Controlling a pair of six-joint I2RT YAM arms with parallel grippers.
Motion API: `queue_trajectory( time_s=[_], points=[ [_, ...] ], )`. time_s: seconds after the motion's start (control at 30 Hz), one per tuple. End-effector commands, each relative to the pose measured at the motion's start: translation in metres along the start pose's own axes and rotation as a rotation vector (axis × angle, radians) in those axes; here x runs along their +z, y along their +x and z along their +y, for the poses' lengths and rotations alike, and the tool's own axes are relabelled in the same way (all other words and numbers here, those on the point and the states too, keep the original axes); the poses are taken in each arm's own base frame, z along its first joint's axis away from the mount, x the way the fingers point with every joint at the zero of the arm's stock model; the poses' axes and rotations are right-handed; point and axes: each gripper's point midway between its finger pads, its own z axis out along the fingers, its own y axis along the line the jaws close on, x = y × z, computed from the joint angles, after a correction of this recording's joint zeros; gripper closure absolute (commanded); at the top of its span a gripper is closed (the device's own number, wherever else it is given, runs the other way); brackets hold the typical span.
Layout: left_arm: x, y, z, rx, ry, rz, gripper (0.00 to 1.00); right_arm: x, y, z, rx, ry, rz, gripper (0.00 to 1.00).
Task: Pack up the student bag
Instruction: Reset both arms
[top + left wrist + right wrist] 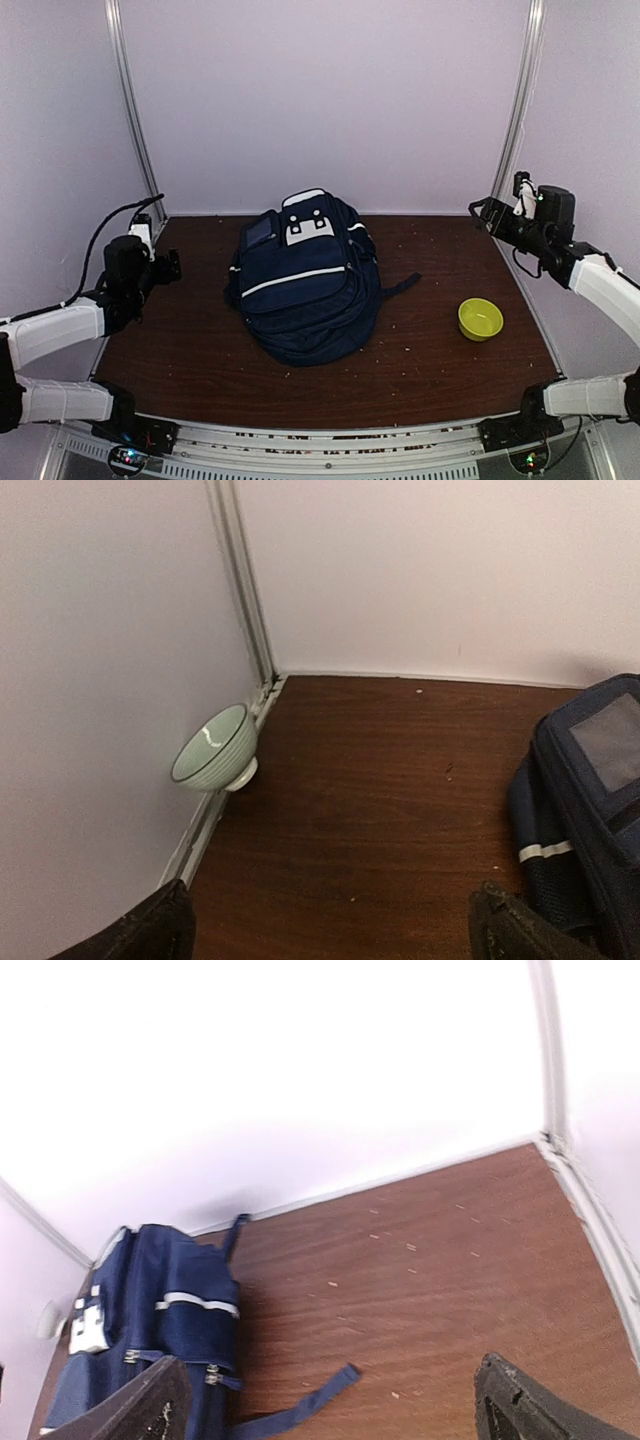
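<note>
The student bag (305, 290) lies at frame centre, long axis top-to-bottom, nearer the left gripper (168, 268) than the right gripper (488, 212), both jaws wide and empty.

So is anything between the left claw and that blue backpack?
Nothing visible does. Only bare table lies between the left claw and the student bag; the pale green bowl lies tipped in the far corner, off to the side.

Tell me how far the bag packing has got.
Done: nothing I can confirm. The bag lies mid-table with no opening showing, contents hidden. In hand: nothing. The left gripper and right gripper both stand open and empty, apart from the bag. Left: a yellow bowl right of the bag and a green bowl tipped against the left wall are outside it.
</note>
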Motion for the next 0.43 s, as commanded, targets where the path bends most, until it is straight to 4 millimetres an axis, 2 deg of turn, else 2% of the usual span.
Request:
queue_trajectory(
  time_s=[0.0, 0.2, 0.4],
  points=[
    [-0.008, -0.003, 0.037, -0.138, -0.156, -0.056, 0.02, -0.022, -0.005, -0.037, 0.047, 0.158, -0.134, 0.0],
    [-0.022, -0.007, 0.071, -0.037, -0.349, -0.083, 0.02, -0.037, 0.007, -0.059, 0.015, 0.252, -0.183, 0.0],
    [-0.023, -0.009, 0.065, -0.02, -0.303, -0.104, 0.02, -0.038, 0.003, -0.053, 0.032, 0.204, -0.244, 0.0]
  ],
)
